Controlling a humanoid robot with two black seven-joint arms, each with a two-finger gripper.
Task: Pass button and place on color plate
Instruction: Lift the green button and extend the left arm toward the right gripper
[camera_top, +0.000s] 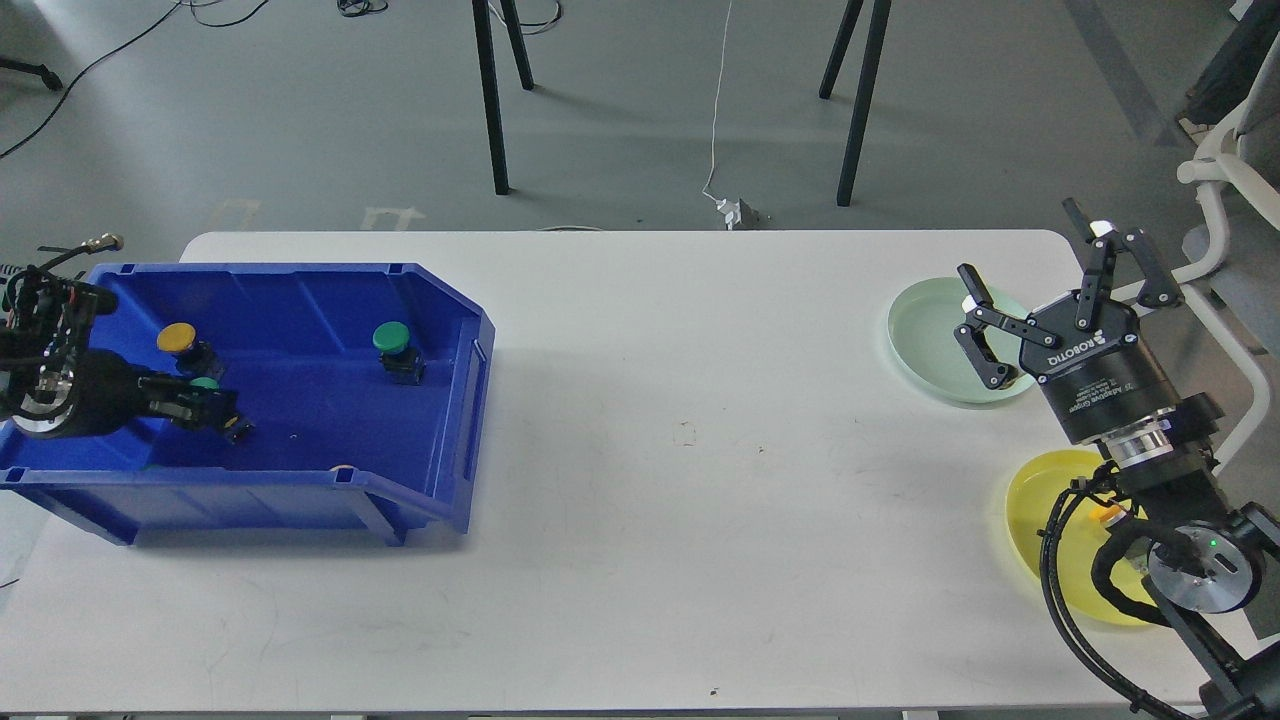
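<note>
A blue bin (440, 300) at the left holds a yellow-capped button (178, 338), a green-capped button (391, 338) and a second green button (206, 384). My left gripper (205, 408) reaches into the bin from the left and is shut on that second green button, holding it just above the bin floor. My right gripper (1033, 250) is open and empty, fingers pointing up, over the right side of the pale green plate (925, 340). A yellow plate (1040, 520) lies nearer me, partly hidden by my right arm, with a small yellow-orange button (1101, 514) showing on it.
The white table (680, 450) spans the view between bin and plates. A white chair (1225, 160) stands beyond the table's right edge. Black stand legs and cables are on the floor behind the table.
</note>
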